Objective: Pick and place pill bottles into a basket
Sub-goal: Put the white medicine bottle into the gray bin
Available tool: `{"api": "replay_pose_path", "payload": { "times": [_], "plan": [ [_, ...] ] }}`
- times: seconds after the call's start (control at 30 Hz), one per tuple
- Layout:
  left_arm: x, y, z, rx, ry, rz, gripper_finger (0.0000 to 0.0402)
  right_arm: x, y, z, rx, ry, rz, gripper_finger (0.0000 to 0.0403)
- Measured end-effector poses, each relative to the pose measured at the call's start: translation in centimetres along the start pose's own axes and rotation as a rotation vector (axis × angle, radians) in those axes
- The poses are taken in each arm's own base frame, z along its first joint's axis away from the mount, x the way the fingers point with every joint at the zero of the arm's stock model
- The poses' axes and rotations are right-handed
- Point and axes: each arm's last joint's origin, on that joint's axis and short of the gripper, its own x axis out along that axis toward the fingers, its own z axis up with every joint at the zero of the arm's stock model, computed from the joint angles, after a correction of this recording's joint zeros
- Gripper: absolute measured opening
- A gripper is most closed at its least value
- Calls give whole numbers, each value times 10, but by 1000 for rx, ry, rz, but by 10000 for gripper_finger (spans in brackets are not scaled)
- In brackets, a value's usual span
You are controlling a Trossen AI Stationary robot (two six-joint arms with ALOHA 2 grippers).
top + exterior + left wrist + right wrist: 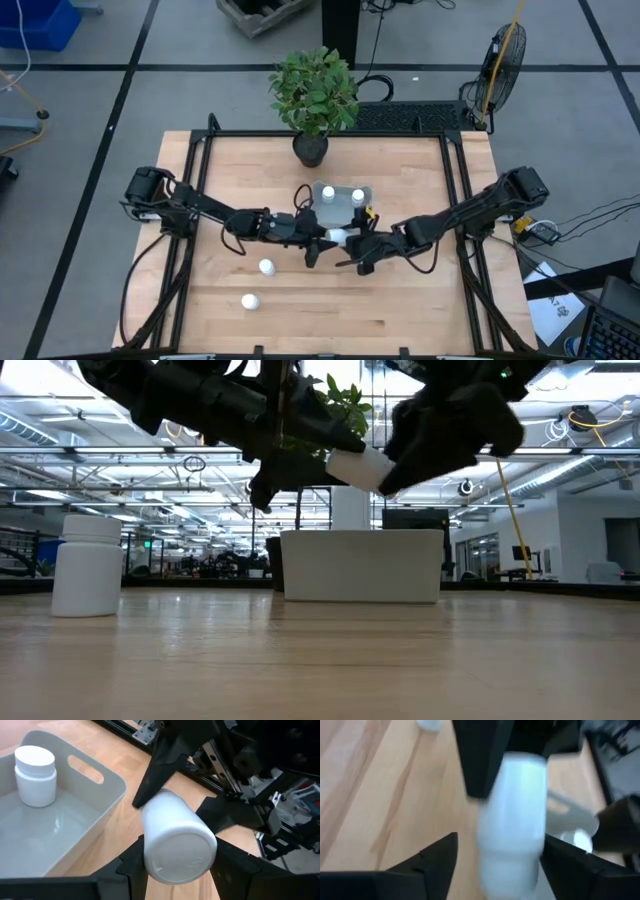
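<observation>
My left gripper point(322, 238) is shut on a white pill bottle point(338, 236) in the air, just in front of the basket point(342, 212). My right gripper point(352, 243) is open. Its fingers point(437, 855) stand on either side of the bottle's cap end point(512, 865), with a gap showing on one side. Two bottles point(328, 193) point(357, 195) stand upright in the basket. Two more bottles point(266, 266) point(249, 301) stand on the table nearer the front edge. My left gripper pinches the bottle's side wall near its base end point(150, 857) between its two fingers. The fingers come level from the table's left and lie along the bottle. The bottle point(355, 468) is lifted clear of the table, lying slightly tilted, its cap end toward my right gripper.
A dark pot with a green plant point(311, 150) stands at the far edge behind the basket. The basket's wall with its handle slot point(85, 770) is close beside the held bottle. Bare table lies toward the near edge and the right.
</observation>
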Motion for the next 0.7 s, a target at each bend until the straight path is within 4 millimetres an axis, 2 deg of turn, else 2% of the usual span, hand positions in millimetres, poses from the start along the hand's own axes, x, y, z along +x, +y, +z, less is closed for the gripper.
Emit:
{"api": "replay_pose_path", "payload": {
  "times": [0.13, 0.27, 0.4, 0.5, 0.6, 0.7],
  "plan": [
    [-1, -4, -4, 12, 11, 5, 177, -4, 3, -4, 35, 39, 12, 280],
    [-3, -8, -9, 22, 39, 3, 177, -12, 7, -6, 56, 57, 21, 271],
    [-9, -19, -11, 45, 32, -12, 177, -22, 10, -13, 109, 76, 39, 257],
    [-17, -31, -14, 99, 24, -12, 177, -30, 12, -26, 139, 74, 44, 252],
    [-24, -44, -15, 159, -21, -3, 177, -38, 11, -37, 198, 5, 61, 251],
    [-30, -55, -16, 222, -73, 4, 177, -46, 8, -46, 282, -161, 129, 251]
  ]
}}
